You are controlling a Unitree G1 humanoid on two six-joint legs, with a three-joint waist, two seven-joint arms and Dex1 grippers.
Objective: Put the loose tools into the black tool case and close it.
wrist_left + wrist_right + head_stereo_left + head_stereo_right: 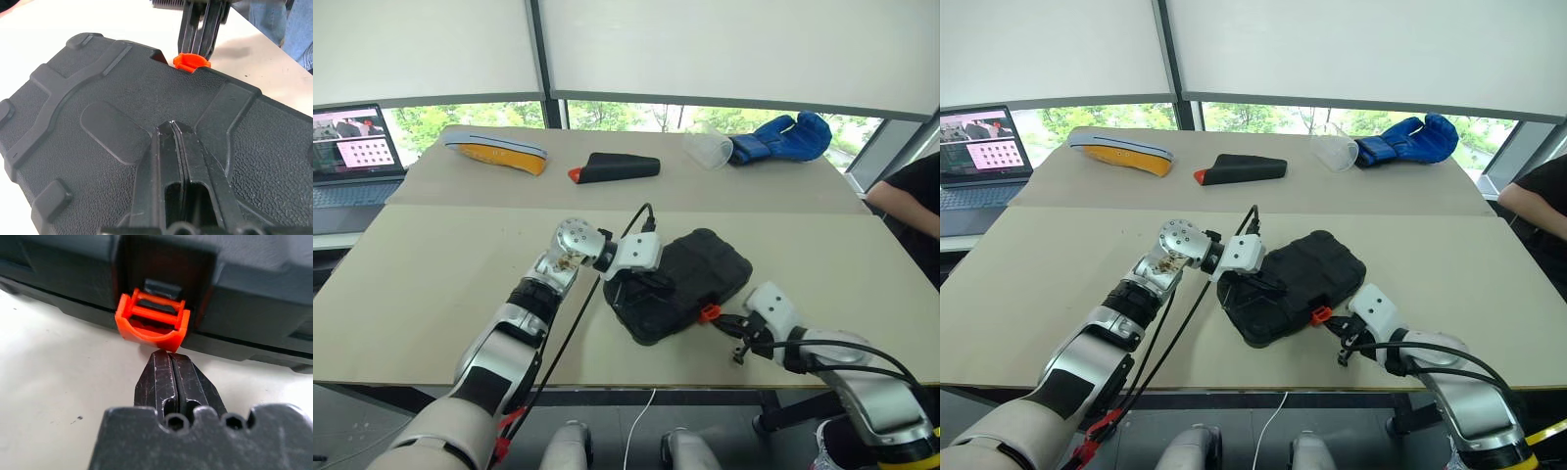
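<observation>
Both pincers are pressed fully together, holding nothing. From the head camera's left eye, the left gripper (628,290) lies across the lid of the black tool case (705,269), which sits shut on the near table (431,284), tilted, with its orange latch (708,313) facing the front edge. The right gripper (722,321) points its tip at that latch from the near side. On the far table (636,191) lie a black wedge-shaped pouch (619,166) with an orange tip, a yellow-and-blue item (497,150), a clear plastic cup (707,149) on its side and a blue boxing glove (783,137). A laptop (354,147) stands open at far left; its screen text is too small to read.

Left wrist camera: the closed fingers (161,166) rest tip-down on the case's textured shell (98,98), and the other arm's fingers (200,34) stand right behind the latch (191,61). No brand or lettering is legible on the shell.

Right wrist camera: the shut fingertips (171,377) sit just under the latch (152,322), which hangs outward from the case's front edge, seemingly touching it.
</observation>
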